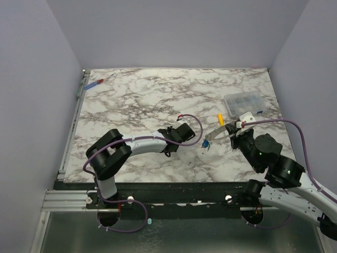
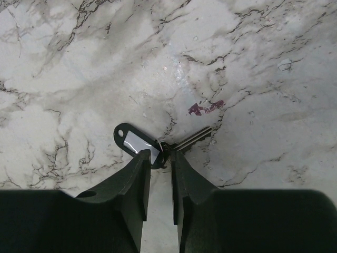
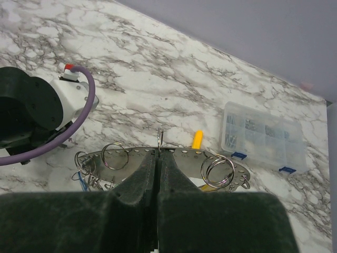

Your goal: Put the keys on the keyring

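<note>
The bench (image 1: 158,95) is white marble veined in grey and brown, glossy enough to catch a soft glare in the left wrist view. Plain lavender walls (image 1: 168,31) close it in on three sides, and a metal rail (image 1: 67,200) runs along the near edge where the arm bases are bolted. A small reddish stain (image 2: 205,107) marks the marble just beyond the key.

The left end effector (image 2: 159,158) is low over the middle of the bench, its fingers only narrowly apart with marble showing between them. Their tips sit at either side of the small ring that joins a black tag (image 2: 131,139) (white label on its face) to a silver key (image 2: 192,138); both lie flat on the bench.

The right end effector (image 3: 158,155) is pressed closed on the keyring (image 3: 184,152), a silver oval loop held above the bench to the right of centre, with two small split rings on it and a clump of rings with some blue at its left end, too small to make out. Just beyond the loop lies the yellow-handled screwdriver (image 3: 197,139), and past that the clear compartment box (image 3: 263,138) near the right wall. A red-and-blue screwdriver (image 1: 95,83) lies in the far left corner, well apart from everything else.
</note>
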You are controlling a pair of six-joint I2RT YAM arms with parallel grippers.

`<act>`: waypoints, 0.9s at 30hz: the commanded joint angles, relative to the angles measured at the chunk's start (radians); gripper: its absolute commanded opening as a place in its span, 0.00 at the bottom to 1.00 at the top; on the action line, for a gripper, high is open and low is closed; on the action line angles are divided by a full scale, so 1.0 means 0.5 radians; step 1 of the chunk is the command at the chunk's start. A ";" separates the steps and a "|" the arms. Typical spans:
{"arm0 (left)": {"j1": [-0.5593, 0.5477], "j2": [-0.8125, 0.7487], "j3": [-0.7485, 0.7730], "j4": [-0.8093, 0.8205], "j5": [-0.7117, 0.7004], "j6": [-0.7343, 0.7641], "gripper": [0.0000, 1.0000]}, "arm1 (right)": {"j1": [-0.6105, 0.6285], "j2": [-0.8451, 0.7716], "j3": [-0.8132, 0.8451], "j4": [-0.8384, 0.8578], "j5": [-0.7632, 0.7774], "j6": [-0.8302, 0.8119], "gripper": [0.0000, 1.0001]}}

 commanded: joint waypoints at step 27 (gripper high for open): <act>-0.005 0.040 -0.054 0.186 -0.143 -0.011 0.29 | -0.002 -0.032 0.067 -0.002 -0.045 0.027 0.01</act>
